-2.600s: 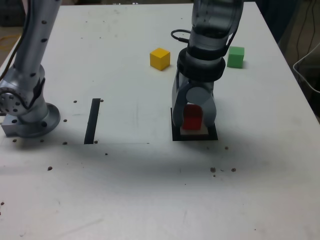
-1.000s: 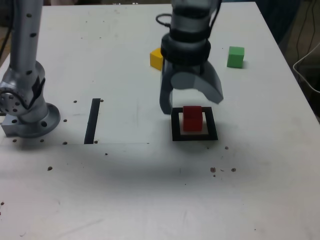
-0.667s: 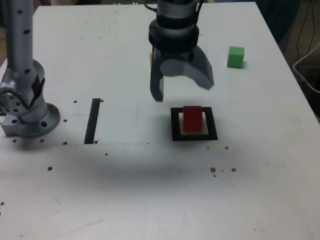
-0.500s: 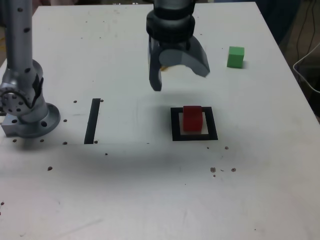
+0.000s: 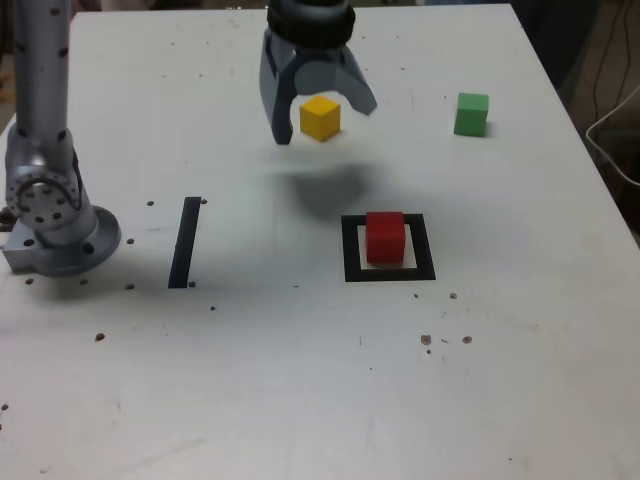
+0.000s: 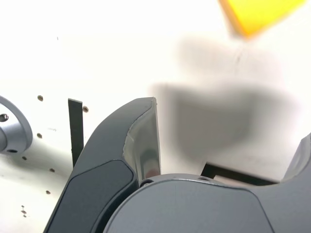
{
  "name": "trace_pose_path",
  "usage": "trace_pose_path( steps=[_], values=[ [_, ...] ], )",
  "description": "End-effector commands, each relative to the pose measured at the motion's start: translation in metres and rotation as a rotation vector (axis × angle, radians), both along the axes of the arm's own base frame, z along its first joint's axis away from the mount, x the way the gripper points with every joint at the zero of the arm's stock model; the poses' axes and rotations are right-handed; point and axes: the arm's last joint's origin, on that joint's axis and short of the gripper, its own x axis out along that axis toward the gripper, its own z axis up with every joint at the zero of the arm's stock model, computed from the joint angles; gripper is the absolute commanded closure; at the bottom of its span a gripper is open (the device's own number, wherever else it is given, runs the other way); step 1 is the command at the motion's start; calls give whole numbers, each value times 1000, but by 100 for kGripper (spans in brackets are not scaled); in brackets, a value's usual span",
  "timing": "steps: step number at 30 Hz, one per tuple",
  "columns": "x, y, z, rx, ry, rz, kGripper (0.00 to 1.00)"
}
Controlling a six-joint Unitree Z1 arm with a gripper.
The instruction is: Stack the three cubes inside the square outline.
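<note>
The red cube (image 5: 385, 237) stands inside the square outline (image 5: 351, 250), nothing touching it. Farther back on the table sits the yellow cube (image 5: 320, 117), and the green cube (image 5: 471, 113) lies toward the exterior view's right. My gripper (image 5: 326, 124) hangs raised in the air, open and empty, its jaws framing the yellow cube in the exterior view. In the wrist view the gripper (image 6: 232, 119) spreads wide, a blurred yellow cube (image 6: 257, 14) lies beyond it, and a corner of the square outline (image 6: 233, 174) shows close in.
A straight black strip (image 5: 185, 241) lies on the white table (image 5: 300, 380) at the exterior view's left, beside the arm's round base (image 5: 55, 225). The strip (image 6: 75, 128) and base (image 6: 12, 133) also show in the wrist view. Small dark specks dot the table.
The gripper let go of the red cube, which stays in the outline, rose, and travelled back and toward the exterior view's left to the yellow cube, jaws open throughout.
</note>
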Motion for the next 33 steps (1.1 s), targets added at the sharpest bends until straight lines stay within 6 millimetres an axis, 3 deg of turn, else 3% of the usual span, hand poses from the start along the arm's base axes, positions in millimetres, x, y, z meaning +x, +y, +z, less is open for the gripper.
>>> trace_pose_path(
  steps=[1, 16, 26, 33],
  values=[
    [-1, 12, 0, 0, -5, 27, 1],
    [2, 75, -15, -4, -38, 199, 1],
    [10, 98, -36, -24, -46, 297, 5],
    [13, 103, -49, -34, -25, 320, 10]
  ],
)
